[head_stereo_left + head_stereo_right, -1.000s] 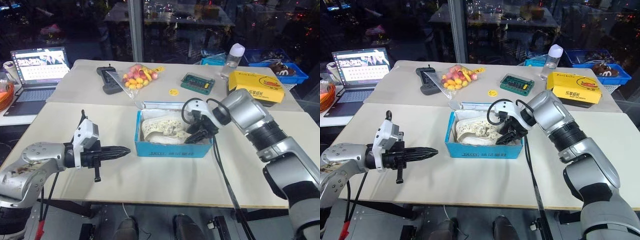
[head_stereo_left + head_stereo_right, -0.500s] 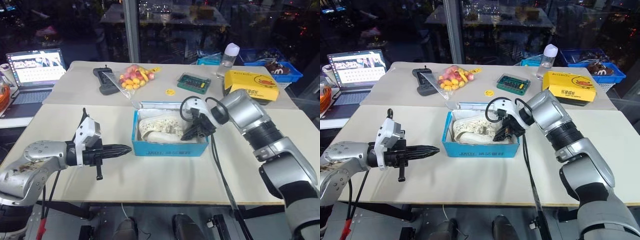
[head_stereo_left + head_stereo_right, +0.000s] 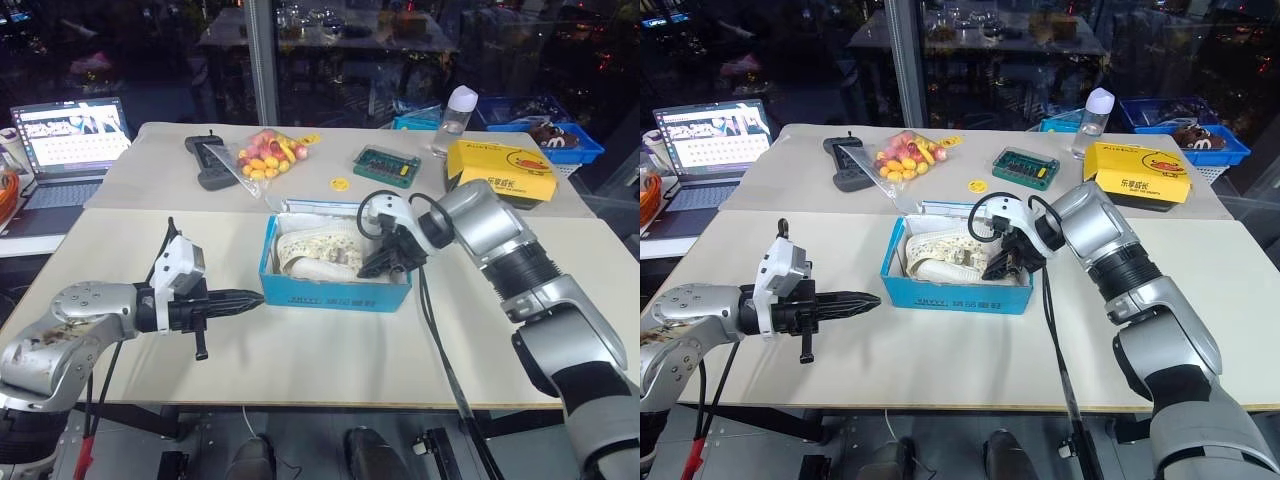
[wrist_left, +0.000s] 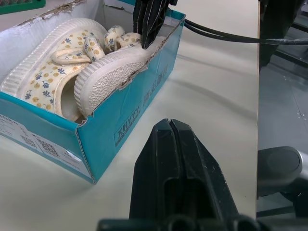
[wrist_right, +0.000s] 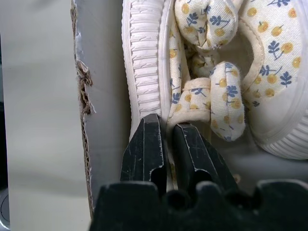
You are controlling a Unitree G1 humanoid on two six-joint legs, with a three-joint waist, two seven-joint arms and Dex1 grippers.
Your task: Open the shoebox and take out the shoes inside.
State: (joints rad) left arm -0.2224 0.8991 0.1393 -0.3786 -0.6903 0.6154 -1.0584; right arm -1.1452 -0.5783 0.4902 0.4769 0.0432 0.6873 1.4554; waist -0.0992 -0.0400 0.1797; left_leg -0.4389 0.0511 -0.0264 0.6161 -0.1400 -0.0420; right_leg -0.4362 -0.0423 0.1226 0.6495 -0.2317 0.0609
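Shoebox at frame centre on the table, lid off, long axis running left-right across the picture. Shoes lie inside along that axis. Right end effector dips into the box's right end, fingers clenched on the rim of the near shoe, against the box wall. Left end effector clenched on nothing, level, tip just left of the box's short side, apart from it. Right arm is the nearer; judged next move is a lift up and out.
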